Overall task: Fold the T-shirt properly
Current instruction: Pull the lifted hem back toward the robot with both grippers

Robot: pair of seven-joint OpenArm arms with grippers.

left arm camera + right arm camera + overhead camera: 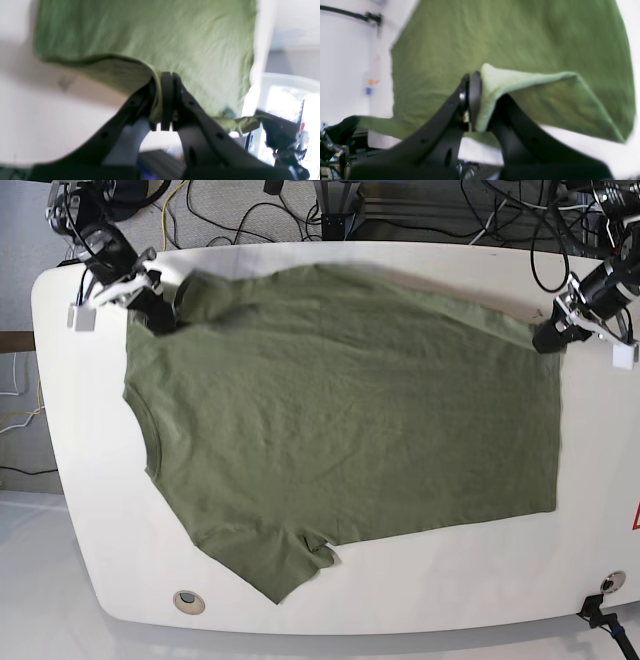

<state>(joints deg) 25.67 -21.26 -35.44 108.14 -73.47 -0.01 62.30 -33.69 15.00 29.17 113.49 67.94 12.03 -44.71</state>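
Olive-green cotton T-shirt [340, 420], short-sleeved, is lying spread across a white rounded table [80, 510], its round neck facing the table's left end and one sleeve pointing toward the near edge. At the far left corner, the black right gripper [160, 315] is pinching the shirt's shoulder edge, its jaws clamped together on the cloth. At the far right corner, the black left gripper [548, 340] is clamping the hem likewise.

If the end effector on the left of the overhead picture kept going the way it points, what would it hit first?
Probably nothing new: the right end effector is already clamped on the T-shirt, pointing across it. Beyond lie more shirt and the table; depth is unclear.
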